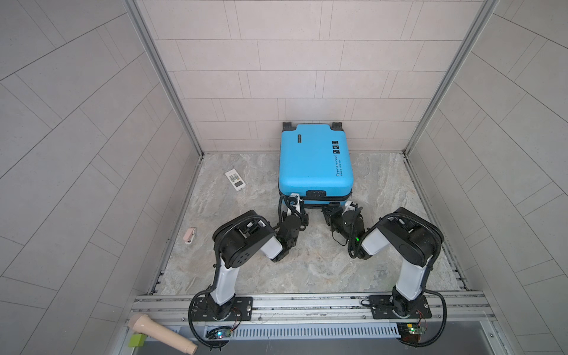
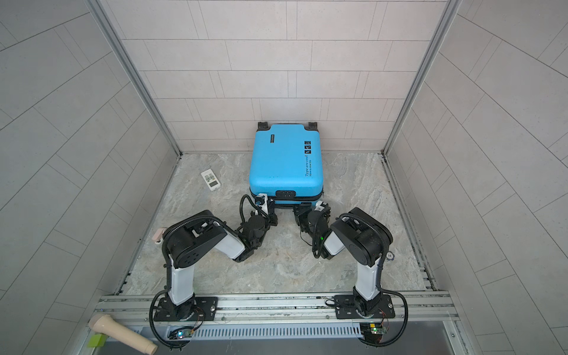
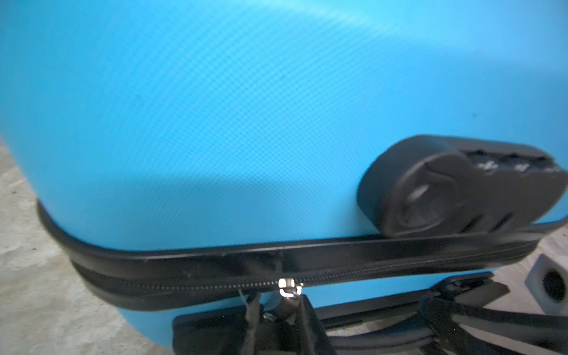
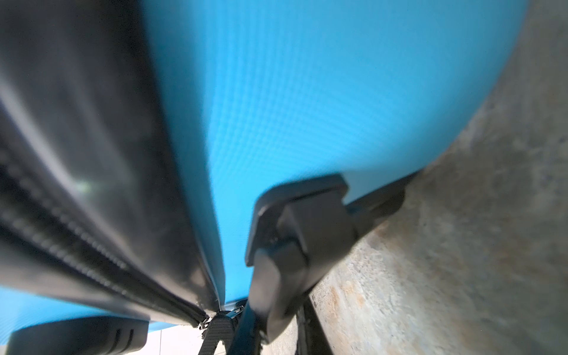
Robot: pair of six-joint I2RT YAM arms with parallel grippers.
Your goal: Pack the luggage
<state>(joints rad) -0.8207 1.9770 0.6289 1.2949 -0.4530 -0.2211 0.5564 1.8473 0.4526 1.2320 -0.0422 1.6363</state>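
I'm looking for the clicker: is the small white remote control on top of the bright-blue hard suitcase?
No, the white remote control lies on the grey marbled tabletop, apart from the bright-blue hard suitcase.
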